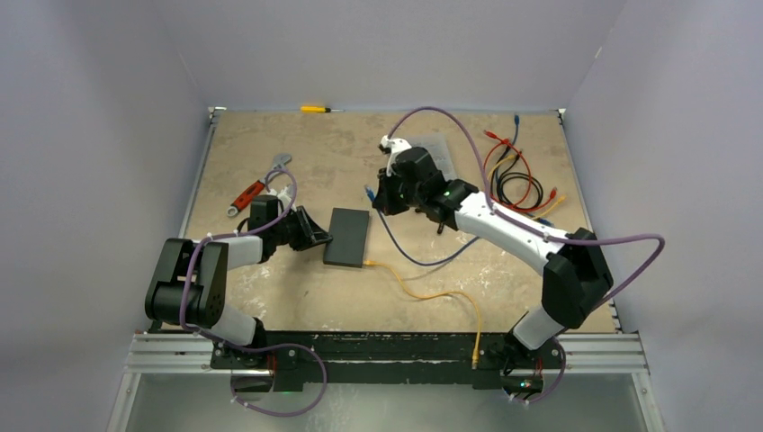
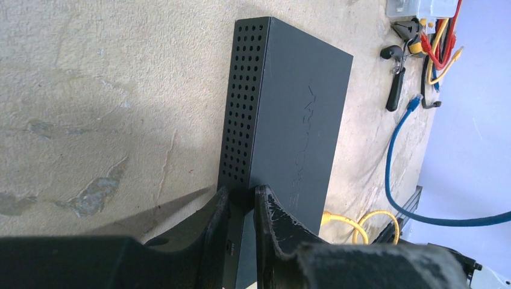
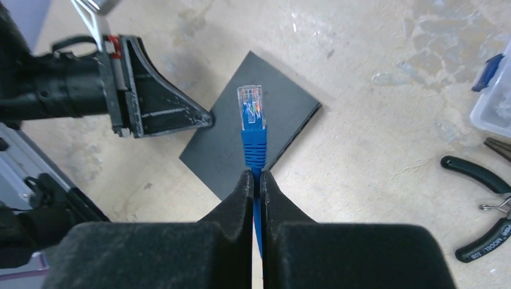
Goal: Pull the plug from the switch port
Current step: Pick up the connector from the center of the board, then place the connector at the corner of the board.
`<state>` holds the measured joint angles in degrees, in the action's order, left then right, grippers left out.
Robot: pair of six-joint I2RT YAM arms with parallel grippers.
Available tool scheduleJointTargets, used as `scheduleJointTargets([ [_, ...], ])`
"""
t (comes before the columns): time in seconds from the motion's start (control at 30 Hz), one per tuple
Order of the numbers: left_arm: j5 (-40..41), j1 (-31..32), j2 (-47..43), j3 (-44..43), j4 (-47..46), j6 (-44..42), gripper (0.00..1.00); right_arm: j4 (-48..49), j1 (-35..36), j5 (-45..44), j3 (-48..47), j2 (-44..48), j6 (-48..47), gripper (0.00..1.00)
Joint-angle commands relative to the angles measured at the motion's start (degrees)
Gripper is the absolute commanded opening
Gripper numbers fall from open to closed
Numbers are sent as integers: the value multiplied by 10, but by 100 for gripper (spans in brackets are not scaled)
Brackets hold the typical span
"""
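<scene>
Plug [image 3: 252, 108] in right pincer [image 3: 255, 177], off switch [image 3: 283, 102]

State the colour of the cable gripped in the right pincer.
The cable is blue, ending in a clear plug; best seen in the right wrist view.

Left tool [image 2: 241, 195] and right tool [image 3: 255, 178] both clamped.

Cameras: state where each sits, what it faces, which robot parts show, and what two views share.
Top external: above and behind the robot, looking down on the table; left arm and right arm show.
Left wrist: looks along the left gripper, clamped on the switch.
Right wrist: looks down past the right gripper, shut on the blue cable.
Shared: both wrist views show the switch.
</scene>
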<state>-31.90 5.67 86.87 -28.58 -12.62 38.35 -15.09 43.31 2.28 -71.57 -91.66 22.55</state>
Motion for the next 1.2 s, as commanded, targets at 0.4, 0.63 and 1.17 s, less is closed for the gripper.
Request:
scheduleJointTargets([
  [0.4,65,4,17,26,91,-35,17,113,-130,221,1,142,39,0],
  [0.63,66,4,19,23,92,-35,17,103,-148,222,-29,167,33,0],
  [1.17,65,4,22,28,89,-36,17,32,-196,167,-91,201,18,0],
])
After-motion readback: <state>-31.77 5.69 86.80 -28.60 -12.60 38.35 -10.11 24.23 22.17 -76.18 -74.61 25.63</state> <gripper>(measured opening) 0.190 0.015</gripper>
